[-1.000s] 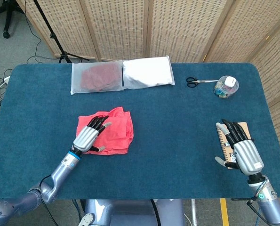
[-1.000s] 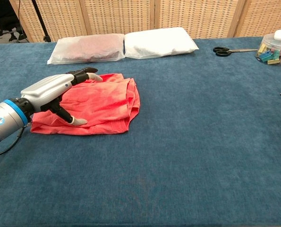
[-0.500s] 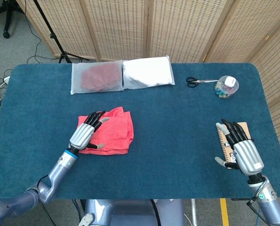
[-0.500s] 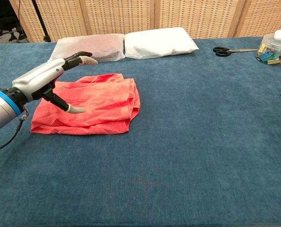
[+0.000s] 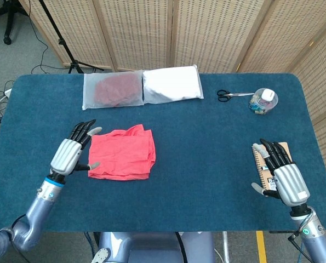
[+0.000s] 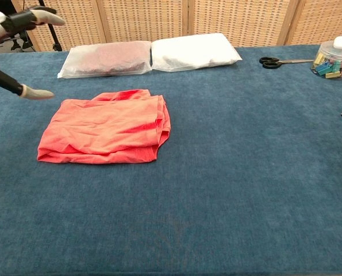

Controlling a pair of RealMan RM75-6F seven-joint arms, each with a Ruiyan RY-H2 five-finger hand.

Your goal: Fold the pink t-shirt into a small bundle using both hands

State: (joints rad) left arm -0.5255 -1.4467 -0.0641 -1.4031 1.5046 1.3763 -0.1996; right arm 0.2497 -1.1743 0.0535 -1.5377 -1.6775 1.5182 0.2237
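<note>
- My left hand (image 5: pixel 68 155) hovers with its fingers spread, holding nothing, just beside the left edge of the pink t-shirt (image 5: pixel 122 154); I see no contact.
- My right hand (image 5: pixel 281 176) hovers empty, fingers apart, over a spiral notebook (image 5: pixel 268 163) at the table's right side, well apart from the shirt.
- The shirt sits left of centre on the blue table (image 5: pixel 206 142), already a compact, roughly square stack, slightly wider across than deep.
- It lies to the right of my left hand, which is much the nearer; I judge any further fold starts from that left edge.
</note>
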